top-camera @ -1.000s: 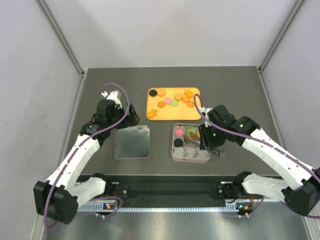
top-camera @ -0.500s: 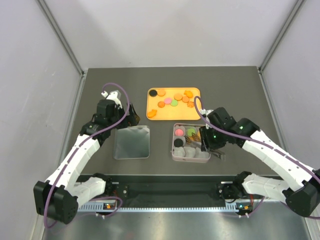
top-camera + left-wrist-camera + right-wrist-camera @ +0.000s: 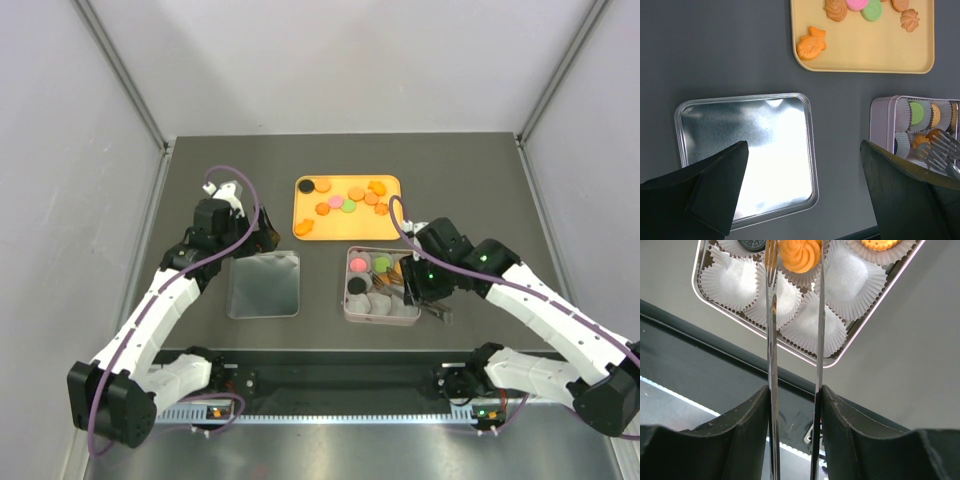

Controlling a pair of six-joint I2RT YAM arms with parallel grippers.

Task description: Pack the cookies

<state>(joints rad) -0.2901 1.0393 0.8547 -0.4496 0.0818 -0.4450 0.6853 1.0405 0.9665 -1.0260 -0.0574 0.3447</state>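
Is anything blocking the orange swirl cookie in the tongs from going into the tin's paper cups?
Nothing visible does: the swirl cookie, pinched in the tongs, is directly over empty paper cups of the open tin.

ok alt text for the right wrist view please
The right pincer holds metal tongs with an orange swirl cookie between their tips, over a tin of white paper cups, most in view empty.

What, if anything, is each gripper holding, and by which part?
The right gripper squeezes metal tongs by their two arms; their tips pinch an orange swirl cookie. The left gripper is open, holding nothing.
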